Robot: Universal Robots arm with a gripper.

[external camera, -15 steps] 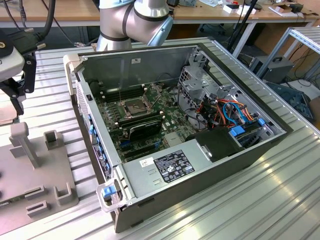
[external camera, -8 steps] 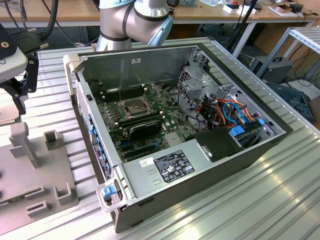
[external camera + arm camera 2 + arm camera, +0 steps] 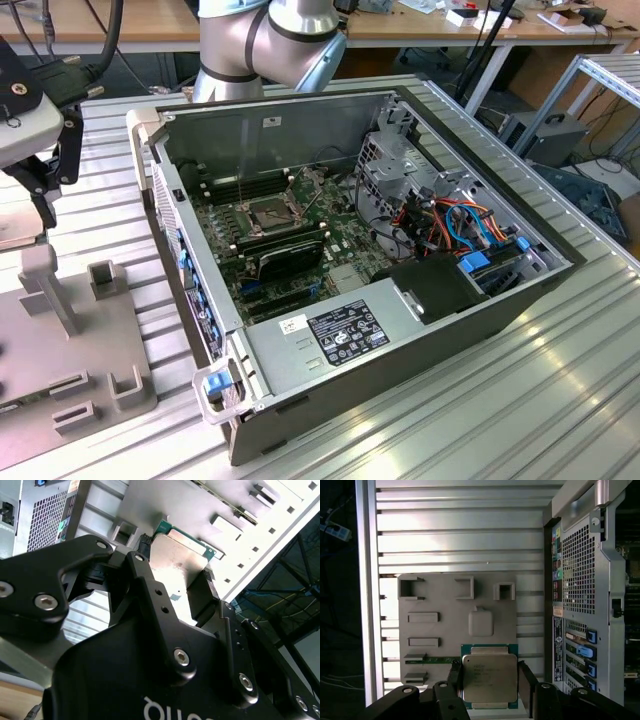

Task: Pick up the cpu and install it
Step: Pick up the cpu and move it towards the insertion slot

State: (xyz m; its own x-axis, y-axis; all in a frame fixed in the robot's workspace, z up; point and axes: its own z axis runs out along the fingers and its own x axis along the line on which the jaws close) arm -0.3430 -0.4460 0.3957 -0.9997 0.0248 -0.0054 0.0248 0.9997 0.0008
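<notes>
Exterior view footage gives the largest thing first: an open computer case (image 3: 400,250) is laid on its side on the ribbed aluminium tabletop (image 3: 500,400). Its motherboard is exposed, and a grey power-supply box (image 3: 330,335) sits at the near end. Toward the exterior view's left, a grey fixture plate (image 3: 60,350) with several small holders is set beside the case, well apart from the square socket (image 3: 268,212) on the board. The arm (image 3: 270,40) is seen behind the case.

In the first wrist view the tool (image 3: 489,666) is seen over that plate. Its black fingers (image 3: 526,680) are closed against two opposite edges of the cpu (image 3: 489,676), so the chip is judged to be gripped, with its metal top turned toward that camera. In the second wrist view the cpu (image 3: 177,562) is seen flat between the fingers, with the plate beyond it.

The pick-up is judged to be done or nearly so, while installation is not yet begun, as the socket's dark centre is uncovered. A carry across to the case is called for, with the chip kept flat, the grip kept firm, and its edges squared to the socket frame before any lowering. Its keyed orientation cannot be told.

The tabletop is built of slotted metal profiles and is marked by glare. Behind it, wooden benches (image 3: 130,20), loose cables and a metal frame (image 3: 600,80) are seen.
</notes>
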